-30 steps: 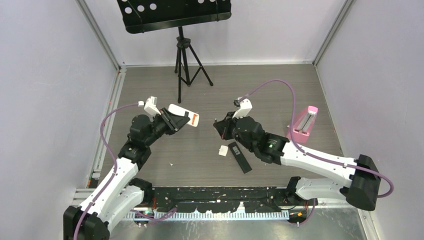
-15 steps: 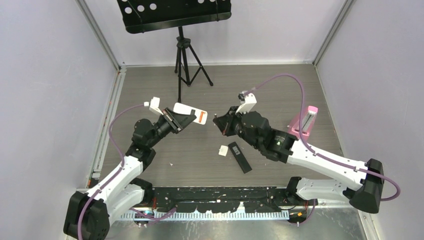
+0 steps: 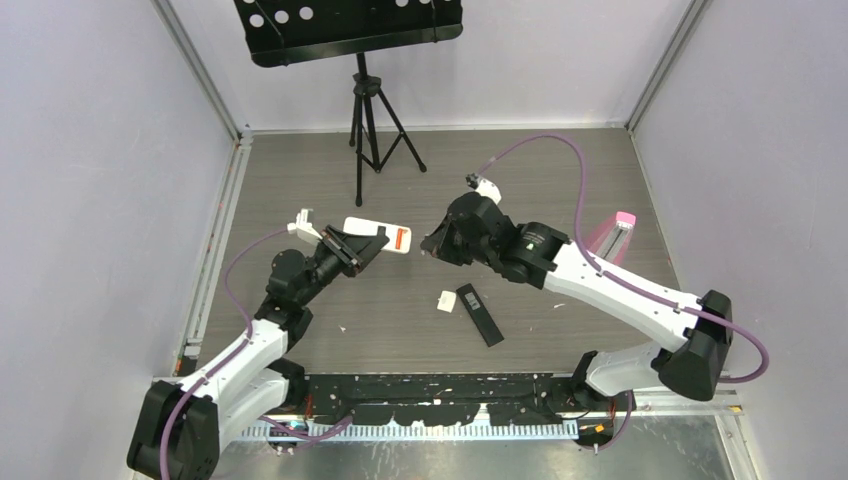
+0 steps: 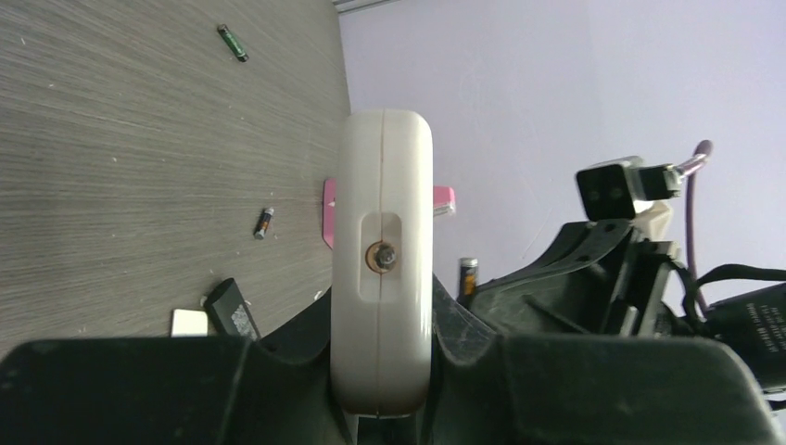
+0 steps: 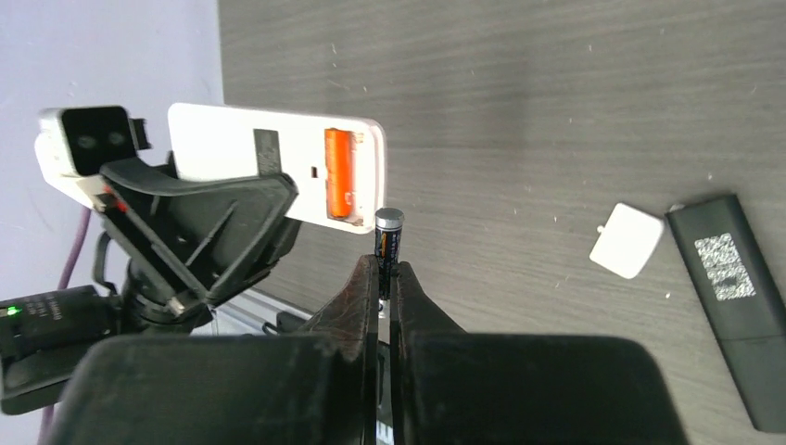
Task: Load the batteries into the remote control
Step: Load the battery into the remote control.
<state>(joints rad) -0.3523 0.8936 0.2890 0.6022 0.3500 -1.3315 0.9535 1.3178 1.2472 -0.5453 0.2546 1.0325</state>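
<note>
My left gripper [image 3: 352,246] is shut on a white remote [image 3: 372,231] and holds it above the table, back side up. An orange battery [image 5: 339,183] sits in the remote's open compartment [image 5: 350,176]. My right gripper [image 5: 387,273] is shut on a dark battery [image 5: 388,241] with a silvery end, held just beside the remote's open end. In the left wrist view the remote [image 4: 383,260] fills the jaws, end on. A green battery [image 4: 233,43] and another dark battery [image 4: 264,222] lie on the table.
A black remote [image 3: 480,313] and a small white cover [image 3: 446,301] lie on the table near the front. A pink object [image 3: 610,240] stands at the right. A black tripod stand [image 3: 370,120] is at the back. Walls close in on both sides.
The left gripper has carried the white remote a little right. The right arm has turned its wrist and brought the dark battery close to the remote's open end.
</note>
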